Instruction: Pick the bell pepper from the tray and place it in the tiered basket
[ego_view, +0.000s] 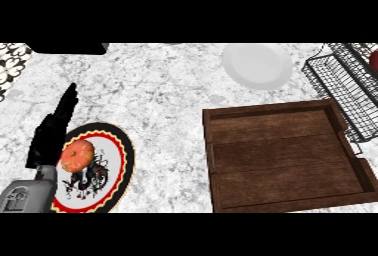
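On the desk (148, 100) I see the tray (210, 165) bare, a red thing (373, 61) in the tiered basket (332, 75) at upper right, left hand (48, 137) straight-fingered, empty: probably done.

A counter top (162, 100) of white stone, mottled with grey veins and darker flecks, fills nearly the whole view, running flat from the near edge to the far one and from left to right. At the far left corner the stone gives way to a patterned surface (10, 65) of bold black-and-white ornament, and just beside it, along the far edge, lies a black block (70, 48) with a rounded corner. Light falls evenly, leaving only faint, soft shadows on the stone.
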